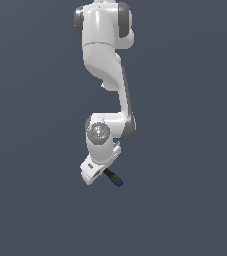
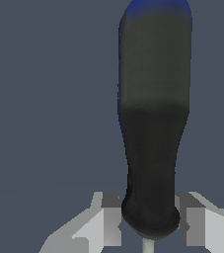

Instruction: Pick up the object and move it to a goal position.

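In the exterior view, the white Franka arm (image 1: 107, 75) is reaching down from the top centre of the frame, its wrist bent so that the white two-fingered gripper (image 1: 96, 172) is sitting just below the centre. The small screwdriver with a black handle and blue cap (image 1: 113, 178) is jutting out from the gripper toward the lower right, blue end outermost.

In the wrist view, the handle (image 2: 153, 123) is filling the centre and right of the frame, its blue cap at the top edge, and its rounded base is sitting between the two grey fingertips (image 2: 111, 217) near the bottom. A sliver of thin grey shaft (image 2: 147, 245) is showing at the bottom edge. The fingertips are flanking the base closely on both sides, so the gripper appears to be clenched on the screwdriver there.

No shadow or surface contact is visible under the tool, so whether it is lifted cannot be told. The grasp step looks done and the carrying step seems to be in hand. No goal marker is showing in either view. The next move likely calls for a steady transfer, since the handle's weight is hanging out beyond the fingers.
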Tool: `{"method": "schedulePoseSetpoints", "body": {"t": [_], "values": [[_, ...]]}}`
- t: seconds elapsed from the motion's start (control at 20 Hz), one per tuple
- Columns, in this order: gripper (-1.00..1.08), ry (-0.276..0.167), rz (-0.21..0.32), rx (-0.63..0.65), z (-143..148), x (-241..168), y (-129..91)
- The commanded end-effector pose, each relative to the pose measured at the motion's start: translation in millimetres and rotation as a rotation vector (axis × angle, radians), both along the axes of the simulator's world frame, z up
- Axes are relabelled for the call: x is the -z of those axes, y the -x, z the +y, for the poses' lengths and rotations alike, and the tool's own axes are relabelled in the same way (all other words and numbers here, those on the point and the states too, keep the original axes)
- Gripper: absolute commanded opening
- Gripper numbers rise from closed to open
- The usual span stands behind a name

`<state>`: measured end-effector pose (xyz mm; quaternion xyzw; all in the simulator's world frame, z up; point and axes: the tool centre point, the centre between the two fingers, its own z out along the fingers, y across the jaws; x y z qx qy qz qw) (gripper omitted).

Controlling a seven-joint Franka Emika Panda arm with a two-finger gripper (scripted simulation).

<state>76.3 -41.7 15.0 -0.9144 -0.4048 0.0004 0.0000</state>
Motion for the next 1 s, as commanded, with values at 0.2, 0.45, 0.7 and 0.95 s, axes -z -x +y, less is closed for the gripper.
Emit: {"method": "schedulePoseSetpoints", "body": {"t": [0.2,0.45,0.7,0.95], "values": [[-1.00,0.000,-0.001,0.000,0,-1,0],[-1.00,0.000,-0.001,0.000,-3,-10,4],[-1.00,0.000,0.000,0.000,-8,-29,13],[-1.00,0.001,0.000,0.000,-17,-59,26]]}}
